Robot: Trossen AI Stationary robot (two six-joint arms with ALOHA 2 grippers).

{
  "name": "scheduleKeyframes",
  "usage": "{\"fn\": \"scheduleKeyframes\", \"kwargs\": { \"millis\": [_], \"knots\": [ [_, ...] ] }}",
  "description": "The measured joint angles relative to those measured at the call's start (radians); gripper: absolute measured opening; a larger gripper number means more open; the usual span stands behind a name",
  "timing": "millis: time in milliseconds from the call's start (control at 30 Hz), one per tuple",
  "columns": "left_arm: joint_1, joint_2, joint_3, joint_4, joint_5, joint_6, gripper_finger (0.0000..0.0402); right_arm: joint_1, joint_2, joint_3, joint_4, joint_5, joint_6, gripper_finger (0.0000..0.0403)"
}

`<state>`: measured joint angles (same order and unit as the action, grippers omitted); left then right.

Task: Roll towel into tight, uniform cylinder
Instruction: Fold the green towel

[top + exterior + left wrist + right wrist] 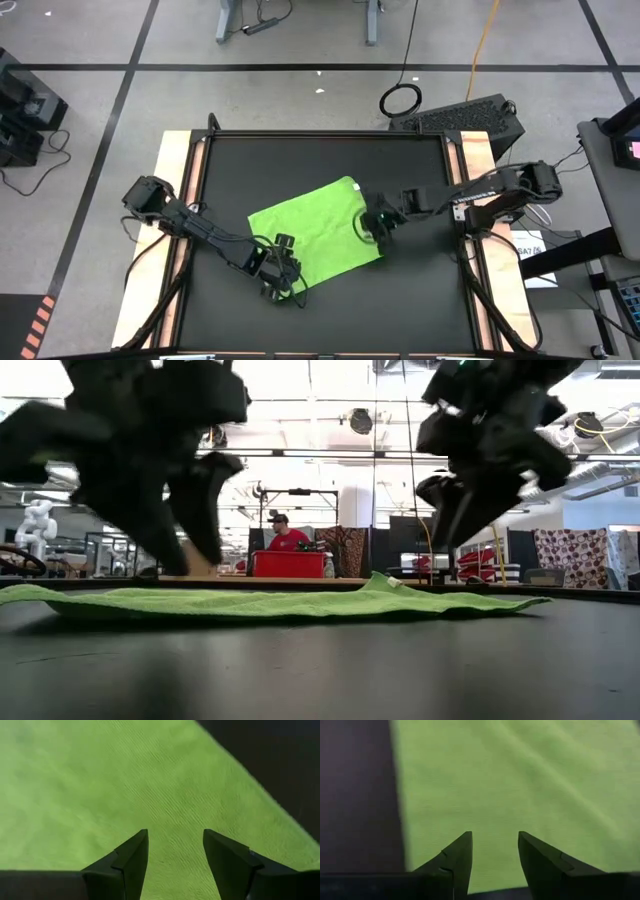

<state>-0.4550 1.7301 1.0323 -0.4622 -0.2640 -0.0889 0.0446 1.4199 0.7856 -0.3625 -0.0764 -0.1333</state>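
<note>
The towel lies spread flat and unrolled on the black mat covering the tabletop, turned at an angle near the middle. The left gripper hangs over the towel's near edge, its fingers parted with only cloth beneath them, grasping nothing. The right gripper is poised above the towel's right edge, likewise released and empty.
</note>
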Motion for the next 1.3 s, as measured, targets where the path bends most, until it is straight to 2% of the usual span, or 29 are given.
{"fn": "scheduleKeyframes", "kwargs": {
  "millis": [167,367,533,733,900,1067,1300],
  "knots": [
    [-0.015,-0.055,0.001,0.038,-0.033,0.019,0.0198,0.145,-0.005,0.000,-0.045,0.064,0.018,0.0150],
    [-0.091,-0.065,0.004,0.059,-0.033,0.043,0.0198,0.286,0.001,0.000,-0.075,0.148,0.016,0.0151],
    [-0.157,-0.065,0.004,0.054,-0.015,-0.033,0.0198,0.359,0.001,0.000,-0.102,0.249,0.018,0.0165],
    [-0.226,-0.047,0.004,0.021,-0.015,-0.117,0.0198,0.375,0.028,0.000,-0.113,0.265,0.031,0.0199],
    [-0.276,-0.012,0.004,0.000,-0.046,-0.163,0.0198,0.375,0.100,0.000,-0.122,0.299,0.022,0.0207],
    [-0.308,0.007,0.004,0.013,-0.054,-0.190,0.0198,0.368,0.152,0.000,-0.121,0.321,0.010,0.0197],
    [-0.333,0.047,-0.005,0.022,-0.053,-0.221,0.0198,0.350,0.165,-0.024,-0.068,0.316,-0.014,0.0160]
  ]
}}
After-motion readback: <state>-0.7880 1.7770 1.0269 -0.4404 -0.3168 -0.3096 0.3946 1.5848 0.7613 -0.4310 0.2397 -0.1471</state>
